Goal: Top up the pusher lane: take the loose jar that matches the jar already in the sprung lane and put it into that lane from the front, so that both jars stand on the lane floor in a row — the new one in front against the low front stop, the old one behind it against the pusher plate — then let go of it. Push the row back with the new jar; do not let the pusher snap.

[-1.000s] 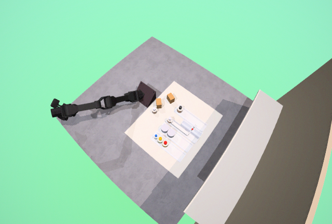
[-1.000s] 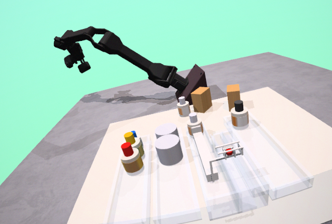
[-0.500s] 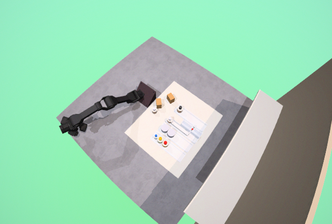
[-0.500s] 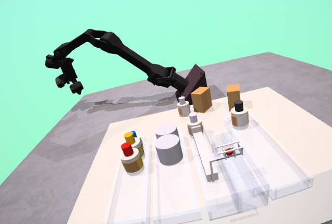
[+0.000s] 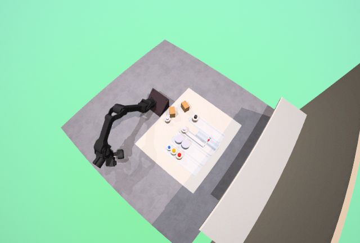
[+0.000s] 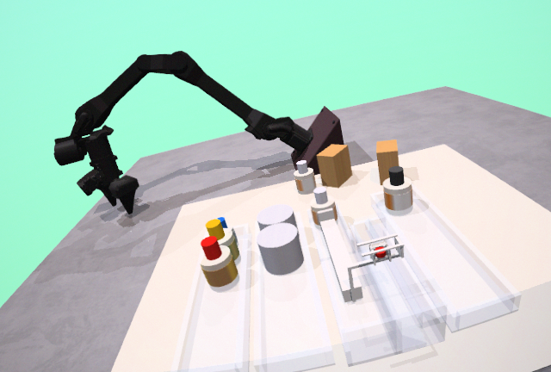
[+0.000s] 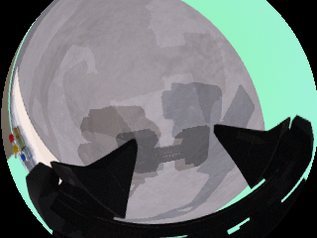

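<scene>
My gripper (image 6: 121, 205) (image 5: 106, 163) (image 7: 176, 135) is open and empty. It hangs just above the grey table, well to the left of the cream board (image 6: 467, 172) and far from all the jars. A loose jar (image 6: 304, 177) (image 5: 167, 119) with a pale cap and a brown band stands on the board near the arm's base. A matching jar (image 6: 323, 207) (image 5: 183, 130) stands at the near end of the sprung lane (image 6: 331, 243), with the white pusher bar behind it. The wrist view shows only grey table between the fingers.
A black-capped jar (image 6: 397, 192) stands in the right lane. Two grey cylinders (image 6: 279, 243) fill the second lane. Jars with red (image 6: 217, 263), yellow and blue caps stand in the left lane. Two wooden blocks (image 6: 334, 164) (image 6: 386, 158) stand near the dark wedge base (image 6: 326, 134).
</scene>
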Action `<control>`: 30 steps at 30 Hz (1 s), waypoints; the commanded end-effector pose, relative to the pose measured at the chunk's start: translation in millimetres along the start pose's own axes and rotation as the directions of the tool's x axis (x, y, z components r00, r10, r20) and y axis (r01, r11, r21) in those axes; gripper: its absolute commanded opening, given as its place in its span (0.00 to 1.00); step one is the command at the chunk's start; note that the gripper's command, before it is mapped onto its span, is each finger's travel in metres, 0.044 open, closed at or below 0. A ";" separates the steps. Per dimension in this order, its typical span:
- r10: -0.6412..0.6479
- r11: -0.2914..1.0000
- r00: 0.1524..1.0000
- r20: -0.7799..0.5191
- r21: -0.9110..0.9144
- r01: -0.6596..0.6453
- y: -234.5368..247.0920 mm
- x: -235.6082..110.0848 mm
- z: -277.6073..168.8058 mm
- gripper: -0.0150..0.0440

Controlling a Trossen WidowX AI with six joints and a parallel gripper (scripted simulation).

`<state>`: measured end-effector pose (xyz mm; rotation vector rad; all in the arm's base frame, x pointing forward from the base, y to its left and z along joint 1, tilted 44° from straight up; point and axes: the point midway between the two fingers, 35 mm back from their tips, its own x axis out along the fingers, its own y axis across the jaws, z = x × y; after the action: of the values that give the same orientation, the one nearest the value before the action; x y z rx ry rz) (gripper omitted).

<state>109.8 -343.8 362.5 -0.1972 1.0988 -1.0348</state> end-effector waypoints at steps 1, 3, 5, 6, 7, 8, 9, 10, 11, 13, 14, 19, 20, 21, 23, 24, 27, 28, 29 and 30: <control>0.127 0.985 0.992 0.023 -0.120 -0.124 69.4 -2.5 20.9 1.00; 0.188 0.966 0.982 0.027 -0.188 -0.179 104.3 -6.5 28.2 1.00; 0.245 0.936 0.969 0.016 -0.265 -0.232 139.8 -11.0 31.3 1.00; 0.271 0.916 0.963 0.002 -0.308 -0.258 157.9 -12.9 31.0 1.00; 0.295 0.892 0.955 -0.016 -0.353 -0.281 175.7 -15.0 29.6 1.00; 0.316 0.865 0.948 -0.035 -0.399 -0.303 193.2 -17.5 27.3 1.00; 0.334 0.836 0.941 -0.055 -0.445 -0.322 210.3 -20.4 24.2 1.00; 0.349 0.803 0.934 -0.076 -0.490 -0.340 227.0 -23.7 20.5 1.00; 0.361 0.767 0.928 -0.091 -0.537 -0.351 242.9 -28.4 16.8 1.00; 0.377 0.688 0.918 -0.122 -0.627 -0.365 273.1 -38.7 7.5 1.00; 0.381 0.645 0.914 -0.136 -0.669 -0.369 287.4 -44.2 2.0 1.00; 0.375 0.398 0.906 -0.195 -0.849 -0.347 348.4 -73.6 -34.1 1.00; 0.369 0.344 0.907 -0.202 -0.877 -0.335 358.5 -79.6 -42.7 1.00; 0.361 0.285 0.908 -0.214 -0.901 -0.326 369.1 -84.8 -52.1 1.00; 0.339 0.165 0.912 -0.232 -0.939 -0.300 387.7 -95.2 -72.1 1.00; 0.326 0.105 0.915 -0.237 -0.953 -0.284 395.8 -100.2 -82.6 1.00; 0.280 -0.077 0.930 -0.238 -0.971 -0.225 415.1 -114.4 -114.7 1.00; 0.263 -0.137 0.936 -0.233 -0.970 -0.202 419.9 -118.6 -125.5 1.00; 0.246 -0.196 0.943 -0.225 -0.964 -0.178 423.9 -122.7 -136.3 1.00; 0.229 -0.254 0.950 -0.214 -0.955 -0.153 427.2 -126.4 -147.0 1.00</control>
<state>257.9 9.9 133.4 -1.1631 1.6006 0.4057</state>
